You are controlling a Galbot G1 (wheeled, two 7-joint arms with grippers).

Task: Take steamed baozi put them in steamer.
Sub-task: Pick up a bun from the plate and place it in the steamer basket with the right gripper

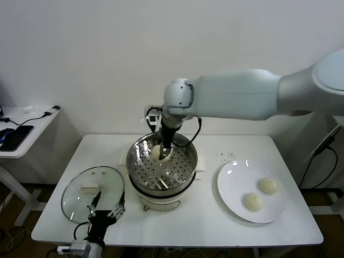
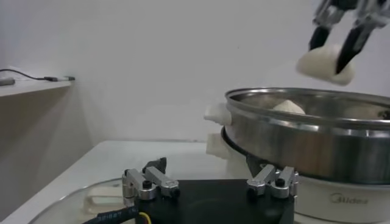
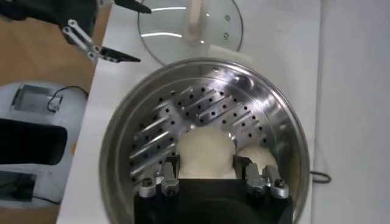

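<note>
My right gripper [image 1: 161,150] is shut on one pale round baozi [image 3: 205,152], holding it just above the perforated tray of the shiny steamer [image 1: 174,171]. In the left wrist view that baozi [image 2: 325,63] hangs clear above the steamer's rim [image 2: 304,97]. A second baozi [image 3: 263,157] lies on the tray beside it, toward the steamer's wall. Two more baozi [image 1: 268,185] [image 1: 252,201] rest on the white plate [image 1: 231,185] at the right. My left gripper [image 1: 109,207] waits open and empty near the table's front left, by the lid.
The glass lid [image 1: 86,201] with its white handle lies flat left of the steamer, under my left gripper. The white table [image 1: 215,228] ends close in front. A side table [image 1: 21,131] with cables stands at the far left.
</note>
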